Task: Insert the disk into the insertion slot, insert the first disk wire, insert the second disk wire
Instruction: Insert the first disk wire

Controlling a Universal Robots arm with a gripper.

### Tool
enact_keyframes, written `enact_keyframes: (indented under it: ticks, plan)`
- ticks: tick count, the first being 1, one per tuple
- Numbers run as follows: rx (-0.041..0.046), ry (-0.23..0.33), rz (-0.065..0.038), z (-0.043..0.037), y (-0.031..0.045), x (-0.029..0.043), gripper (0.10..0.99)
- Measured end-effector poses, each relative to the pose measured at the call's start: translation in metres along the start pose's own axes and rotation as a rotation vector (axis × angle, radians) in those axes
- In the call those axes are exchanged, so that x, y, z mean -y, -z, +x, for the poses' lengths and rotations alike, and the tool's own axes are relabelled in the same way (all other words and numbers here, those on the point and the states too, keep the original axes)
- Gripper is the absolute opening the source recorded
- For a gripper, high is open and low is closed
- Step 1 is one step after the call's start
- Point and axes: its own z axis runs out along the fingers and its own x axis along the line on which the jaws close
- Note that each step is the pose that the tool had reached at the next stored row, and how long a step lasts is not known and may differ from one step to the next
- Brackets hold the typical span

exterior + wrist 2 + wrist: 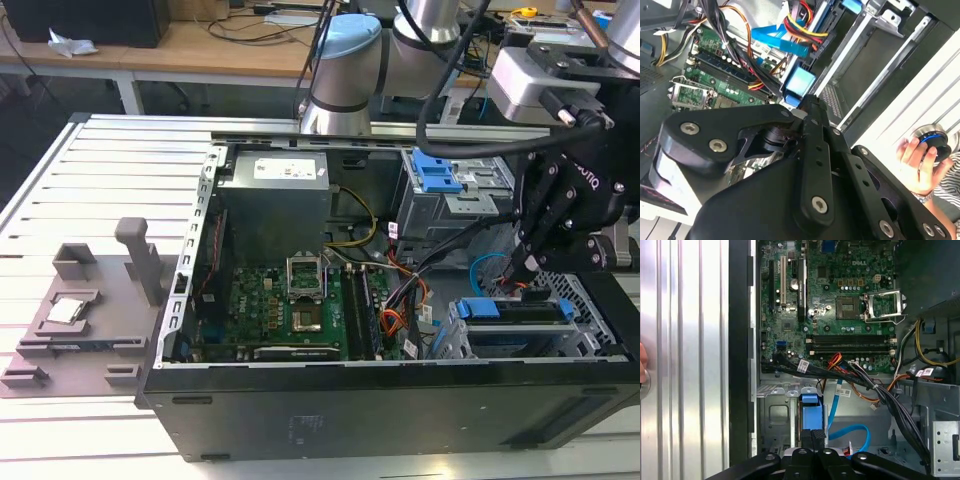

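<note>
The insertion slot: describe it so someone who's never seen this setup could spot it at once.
Find the open black computer case on the slatted table. At its end on the exterior view's right, under the claw, sits the insertion slot, a low grey perforated cage. Unlike the taller cage beyond it with blue latches, it shows a blue tab at each end.
</note>
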Motion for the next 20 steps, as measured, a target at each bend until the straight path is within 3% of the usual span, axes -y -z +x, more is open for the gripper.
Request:
enact_keyframes:
  ticks: [8, 12, 19, 20]
  plan:
    - [-0.0002, 0.0, -0.001, -0.0004, -0.0125, 0.0188, 0.106]
    - [-0.0008, 0.0, -0.001, -0.0013, -0.0201, 0.0354, 0.106]
    - [-0.0007, 0.0, -0.001, -0.0014, -0.0205, 0.0359, 0.114]
    - [-0.0007, 0.0, -0.001, -0.0014, -0.0206, 0.0359, 0.169]
